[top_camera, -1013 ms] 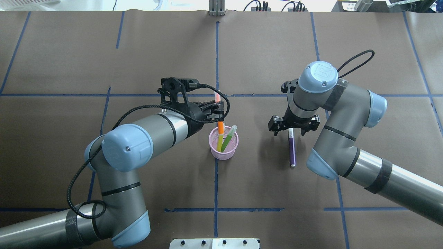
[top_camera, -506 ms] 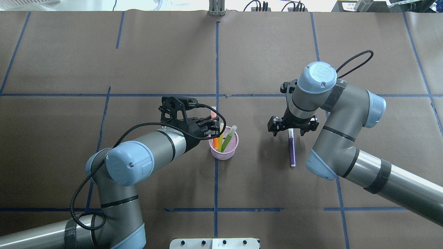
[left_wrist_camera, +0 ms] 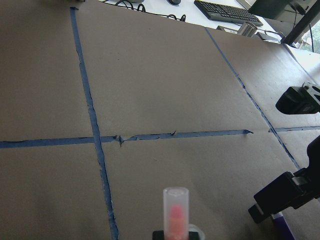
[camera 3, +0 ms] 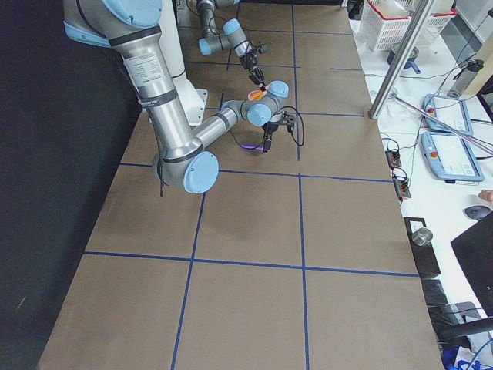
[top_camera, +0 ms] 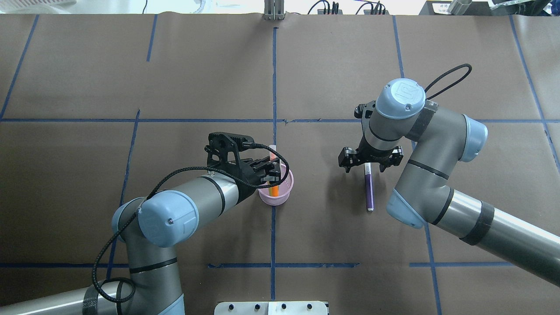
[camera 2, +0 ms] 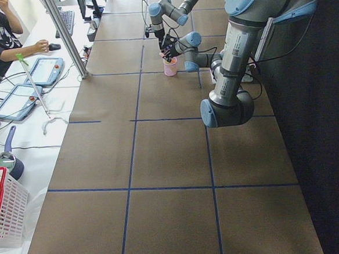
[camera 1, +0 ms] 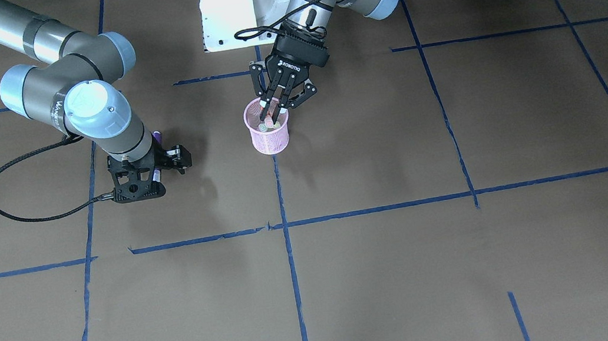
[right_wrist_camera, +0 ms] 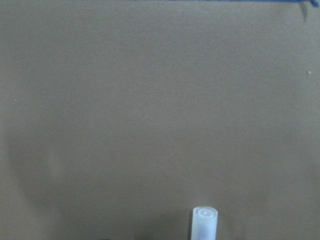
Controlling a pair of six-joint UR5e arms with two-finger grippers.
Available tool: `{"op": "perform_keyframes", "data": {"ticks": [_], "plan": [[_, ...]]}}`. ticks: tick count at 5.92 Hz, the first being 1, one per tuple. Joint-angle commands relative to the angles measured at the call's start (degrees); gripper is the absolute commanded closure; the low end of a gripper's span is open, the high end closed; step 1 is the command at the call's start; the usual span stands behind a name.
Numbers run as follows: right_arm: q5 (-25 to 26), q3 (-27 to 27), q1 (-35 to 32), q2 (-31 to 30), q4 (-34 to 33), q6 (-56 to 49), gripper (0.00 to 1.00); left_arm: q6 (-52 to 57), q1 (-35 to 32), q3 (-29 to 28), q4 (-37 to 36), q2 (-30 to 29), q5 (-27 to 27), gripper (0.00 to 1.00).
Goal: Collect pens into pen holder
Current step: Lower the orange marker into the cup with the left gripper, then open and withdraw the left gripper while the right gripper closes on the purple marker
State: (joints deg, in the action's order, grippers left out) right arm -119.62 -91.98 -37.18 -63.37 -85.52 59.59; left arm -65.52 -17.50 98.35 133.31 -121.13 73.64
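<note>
Orange pen [top_camera: 274, 190] upright, lower end inside holder [top_camera: 282, 199], pale cap poking up past left gripper [top_camera: 272, 171]. Left gripper pinching orange pen on barrel, fingers right over holder mouth. Holder standing on table [top_camera: 332, 245], on blue tape line [top_camera: 273, 236], near centre. Purple pen [top_camera: 369, 192] lying flat on table, well apart from holder on robot's right, cap end pointing away from robot. Right gripper [top_camera: 367, 161] low over that cap end, fingers spread wide, one each side. Purple pen not pinched.
</note>
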Motion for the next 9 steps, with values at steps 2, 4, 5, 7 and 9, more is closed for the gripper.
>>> {"op": "perform_keyframes", "data": {"ticks": [2, 4, 5, 7, 9], "plan": [[0.0, 0.05, 0.09, 0.0, 0.0, 0.0, 0.0, 0.3, 0.28, 0.08, 0.1, 0.02, -0.34, 0.82], [0.0, 0.05, 0.09, 0.09, 0.0, 0.0, 0.0, 0.65, 0.1, 0.35, -0.07, -0.16, -0.43, 0.0], [0.0, 0.05, 0.09, 0.09, 0.0, 0.09, 0.0, 0.65, -0.25, 0.35, -0.16, -0.16, -0.43, 0.0], [0.0, 0.05, 0.09, 0.09, -0.09, 0.09, 0.0, 0.74, -1.82, 1.4, -0.68, -0.16, -0.17, 0.0], [0.0, 0.22, 0.09, 0.09, -0.17, 0.09, 0.02, 3.96, -4.54, 2.01, -7.41, -0.33, 1.49, 0.0]]}}
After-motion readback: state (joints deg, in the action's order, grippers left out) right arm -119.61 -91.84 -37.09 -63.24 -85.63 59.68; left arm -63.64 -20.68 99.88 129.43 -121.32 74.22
